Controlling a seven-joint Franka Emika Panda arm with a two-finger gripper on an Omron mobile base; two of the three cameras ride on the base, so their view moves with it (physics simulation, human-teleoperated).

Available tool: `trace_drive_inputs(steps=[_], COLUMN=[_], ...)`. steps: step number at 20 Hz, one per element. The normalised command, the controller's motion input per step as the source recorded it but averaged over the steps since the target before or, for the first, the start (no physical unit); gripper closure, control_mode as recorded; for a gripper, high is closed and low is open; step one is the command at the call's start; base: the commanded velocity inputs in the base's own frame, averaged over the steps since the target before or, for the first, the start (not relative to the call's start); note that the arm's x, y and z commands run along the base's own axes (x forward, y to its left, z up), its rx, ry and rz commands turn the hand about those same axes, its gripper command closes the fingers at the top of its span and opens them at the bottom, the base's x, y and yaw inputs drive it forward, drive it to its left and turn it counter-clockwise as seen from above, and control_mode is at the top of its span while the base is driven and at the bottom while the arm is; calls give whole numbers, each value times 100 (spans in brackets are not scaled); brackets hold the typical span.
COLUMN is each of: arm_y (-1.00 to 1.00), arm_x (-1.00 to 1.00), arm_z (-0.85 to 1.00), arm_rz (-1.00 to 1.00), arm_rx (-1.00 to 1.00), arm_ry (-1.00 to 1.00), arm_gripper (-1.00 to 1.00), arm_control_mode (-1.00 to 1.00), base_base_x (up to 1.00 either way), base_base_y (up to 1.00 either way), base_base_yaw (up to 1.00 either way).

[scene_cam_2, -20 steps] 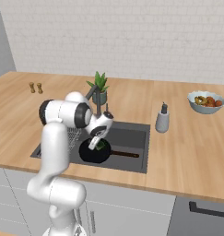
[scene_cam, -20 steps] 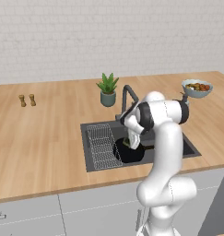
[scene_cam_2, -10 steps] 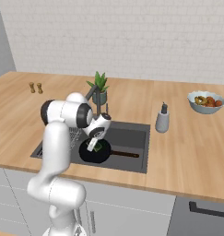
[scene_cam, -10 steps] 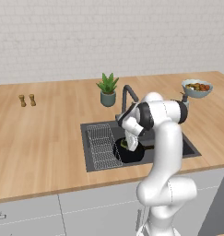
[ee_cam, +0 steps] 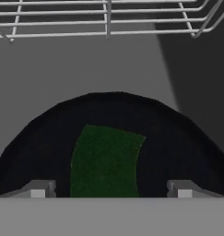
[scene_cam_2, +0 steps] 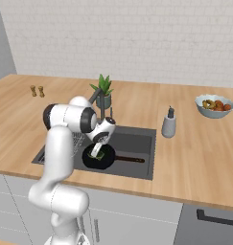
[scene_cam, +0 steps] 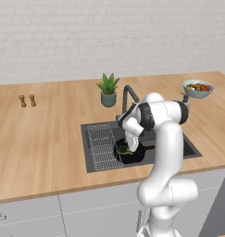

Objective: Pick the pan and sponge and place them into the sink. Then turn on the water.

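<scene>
The sponge (ee_cam: 106, 161) lies flat inside the black frying pan (scene_cam_2: 99, 160), which sits on the floor of the sink (scene_cam_2: 139, 143) beside the wire rack (scene_cam: 102, 146). The gripper (ee_cam: 111, 189) hangs just above it with its jaws spread and empty, so both items look placed. What remains is the water: the arm must rise clear and reach the gooseneck faucet (scene_cam: 129, 95) behind the basin.

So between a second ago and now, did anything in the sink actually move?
Yes, the sponge did. The end effector stays low over the pan in the sink, fingers apart around the sponge, which lies flat in the pan. The arm has shifted a little to the left. Pan, faucet, plant and bowl are unmoved.
</scene>
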Motion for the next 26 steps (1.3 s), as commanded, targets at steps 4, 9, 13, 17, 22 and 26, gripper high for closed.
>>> trace_drive_inputs(steps=[4, 9, 13, 17, 22, 26], arm_y=[-5, -42, -63, -49, -28, -33], arm_x=[3, -19, -35, -3, -21, -18], arm_z=[0, 13, 39, 66, 92, 83], arm_rz=[0, -3, -11, -17, -18, -18], arm_rx=[0, 0, 8, 11, 33, 39], arm_ry=[0, 0, 0, -1, -5, -4], arm_gripper=[-100, -100, -100, -100, -100, -100], arm_control_mode=[-100, -100, -100, -100, -100, -100], base_base_x=[0, 0, 0, 0, 0, 0], base_base_y=[0, 0, 0, 0, 0, 0], base_base_yaw=[0, 0, 0, 0, 0, 0])
